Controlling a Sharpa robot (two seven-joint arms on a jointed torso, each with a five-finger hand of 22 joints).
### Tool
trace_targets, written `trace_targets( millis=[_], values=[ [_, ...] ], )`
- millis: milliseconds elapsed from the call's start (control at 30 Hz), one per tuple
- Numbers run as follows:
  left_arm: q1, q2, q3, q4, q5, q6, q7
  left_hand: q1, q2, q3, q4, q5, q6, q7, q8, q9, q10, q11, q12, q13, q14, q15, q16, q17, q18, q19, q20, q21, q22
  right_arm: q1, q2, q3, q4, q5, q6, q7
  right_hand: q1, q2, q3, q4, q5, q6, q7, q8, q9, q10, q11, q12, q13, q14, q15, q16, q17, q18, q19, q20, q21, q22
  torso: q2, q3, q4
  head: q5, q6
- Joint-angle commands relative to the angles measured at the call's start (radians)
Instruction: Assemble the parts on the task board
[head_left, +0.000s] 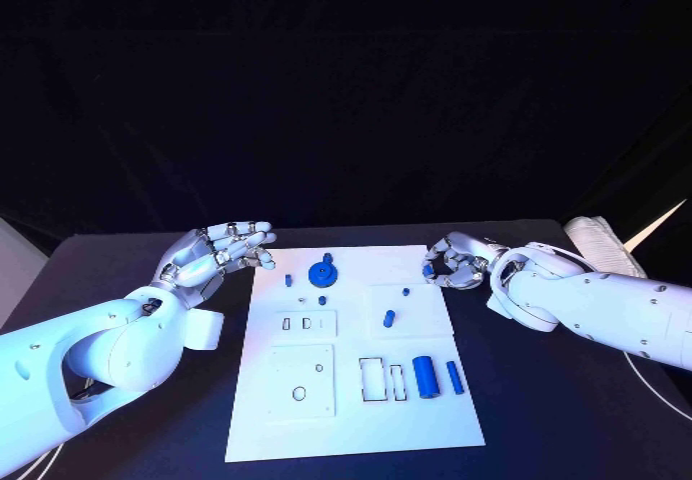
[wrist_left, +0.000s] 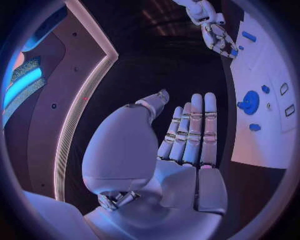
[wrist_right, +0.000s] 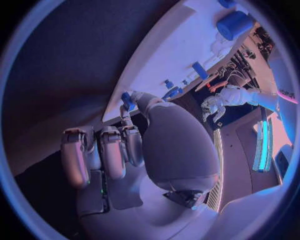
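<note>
Now: right hand pinches a blue part at the board's edge

Head view. Task board (head_left: 353, 400) lies mid-counter (head_left: 116, 440). Left hand (head_left: 219, 255) hovers just off the board's far left corner, fingers spread and slightly curled, grasping nothing. Right hand (head_left: 456, 262) sits at the far right corner, fingers curled in. Loose on the board: a blue gear-like part (head_left: 323, 271), a small peg (head_left: 388, 318), a fat blue cylinder (head_left: 426, 376) and a thin rod (head_left: 454, 377) beside two empty slots.

Left wrist view. Left hand's palm is bare, fingers straight and together, released. The gear-like part lies on the board beyond.

Right wrist view. A small blue part (wrist_right: 127, 99) sits pinched between thumb and fingers (wrist_right: 128, 142), at the board's edge.

Risk, as a judgement: the pinch looks shallow, at the part's end only. A tilt on the way to its seat could twist it loose or jam it askew, and the board, unheld, may slide under pressure.
</note>
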Motion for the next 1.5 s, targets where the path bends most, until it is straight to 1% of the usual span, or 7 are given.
trace_targets(
  millis=[33, 367, 433, 667, 833, 1200, 1500],
  values=[
    [0.001, 0.001, 0.001, 0.001, -0.004, 0.012, 0.003, -0.009, -0.003, 0.006, 0.000, 0.000, 0.007, 0.010, -0.006, -0.001, 0.007, 0.003, -0.002, 0.001, -0.008, -0.002, 0.004, 0.001, 0.010, -0.006, 0.000, 0.006, 0.001, -0.002, 0.001, -0.001, -0.001, -0.005, 0.005, 0.001, -0.010, 0.000, 0.006, 0.001, -0.010, 0.000, 0.002, 0.002, -0.001, 0.024, -0.004, 0.005, 0.173, 0.106, -0.005, 0.004, 0.263, -0.008, 0.090, -0.002, 0.007, 0.244, 0.000, -0.0004, 0.0013, -0.002, 0.000],
    [0.001, 0.001, 0.001, 0.002, -0.004, 0.013, 0.001, -0.010, -0.002, 0.007, 0.000, 0.000, 0.007, 0.010, -0.006, -0.001, 0.007, 0.003, -0.002, 0.001, -0.008, -0.002, 0.005, 0.001, 0.010, -0.007, 0.000, 0.008, 0.003, -0.002, 0.003, -0.001, -0.002, 0.008, -0.004, 0.012, -0.015, 0.005, 0.013, 0.000, -0.026, 0.009, 0.000, 0.006, 0.000, 0.031, -0.005, 0.011, 0.180, 0.106, -0.006, 0.004, 0.263, -0.009, 0.094, -0.002, 0.012, 0.249, 0.001, -0.0006, -0.0004, -0.003, 0.001],
    [0.001, 0.001, 0.001, 0.002, -0.004, 0.013, 0.001, -0.010, -0.002, 0.007, 0.000, 0.000, 0.007, 0.010, -0.006, -0.001, 0.007, 0.003, -0.002, 0.001, -0.008, -0.002, 0.005, 0.001, 0.010, -0.007, 0.000, 0.008, 0.003, -0.002, 0.003, -0.001, -0.002, 0.011, -0.009, 0.018, -0.014, 0.013, 0.021, -0.003, -0.036, 0.025, -0.007, 0.014, 0.004, 0.037, -0.009, 0.017, 0.186, 0.106, -0.012, 0.004, 0.263, -0.010, 0.095, -0.006, 0.014, 0.251, 0.000, -0.0005, 0.0002, -0.003, 0.000],
    [0.001, 0.000, 0.001, 0.002, -0.004, 0.012, 0.000, -0.010, -0.002, 0.007, 0.000, 0.000, 0.007, 0.010, -0.006, -0.001, 0.007, 0.003, -0.002, 0.001, -0.008, -0.002, 0.005, 0.001, 0.010, -0.007, 0.000, 0.008, 0.003, -0.002, 0.004, -0.001, -0.002, 0.012, -0.052, 0.020, -0.020, 0.043, 0.046, -0.023, -0.086, 0.113, -0.058, 0.089, 0.037, 0.051, -0.053, 0.028, 0.199, 0.106, -0.057, 0.004, 0.263, -0.012, 0.099, -0.046, 0.020, 0.256, 0.000, -0.0007, 0.0013, -0.004, 0.000],
    [0.001, -0.001, 0.001, 0.003, -0.004, 0.011, -0.001, -0.010, -0.002, 0.007, 0.000, 0.000, 0.007, 0.010, -0.006, -0.001, 0.007, 0.003, -0.002, 0.001, -0.008, -0.002, 0.005, 0.001, 0.010, -0.007, 0.000, 0.008, 0.003, -0.002, 0.006, -0.001, -0.001, 0.002, -0.099, 0.006, -0.029, 0.050, 0.048, -0.026, -0.098, 0.124, -0.071, 0.114, 0.050, 0.055, -0.064, 0.031, 0.204, 0.106, -0.065, 0.004, 0.263, -0.013, 0.101, -0.055, 0.023, 0.259, 0.000, -0.0006, 0.0006, -0.004, -0.001],
    [0.001, -0.001, 0.001, 0.002, -0.004, 0.011, -0.002, -0.012, -0.002, 0.008, 0.000, 0.000, 0.006, 0.011, -0.007, -0.001, 0.007, 0.003, -0.002, 0.001, -0.009, -0.002, 0.005, 0.001, 0.010, -0.008, 0.000, 0.010, 0.004, 0.003, 0.007, 0.000, 0.027, -0.011, -0.171, -0.051, -0.053, 0.050, 0.043, -0.017, -0.110, 0.113, -0.073, 0.127, 0.056, 0.059, -0.069, 0.034, 0.207, 0.106, -0.065, 0.004, 0.263, -0.014, 0.105, -0.058, 0.029, 0.263, -0.001, -0.0009, 0.0005, -0.003, -0.002],
    [0.001, -0.001, 0.001, -0.001, -0.004, 0.009, -0.003, -0.012, -0.002, 0.008, 0.000, 0.000, 0.006, 0.011, -0.007, -0.001, 0.007, 0.003, -0.002, 0.001, -0.009, -0.002, 0.005, 0.001, 0.010, -0.008, 0.000, 0.010, 0.004, 0.028, 0.010, 0.002, 0.141, 0.000, -0.189, -0.165, -0.089, 0.058, 0.038, 0.008, -0.111, 0.097, -0.068, 0.135, 0.060, 0.056, -0.066, 0.030, 0.204, 0.106, -0.059, 0.004, 0.263, -0.014, 0.105, -0.054, 0.029, 0.263, -0.006, -0.0030, -0.0034, -0.001, -0.004]
  ],
)
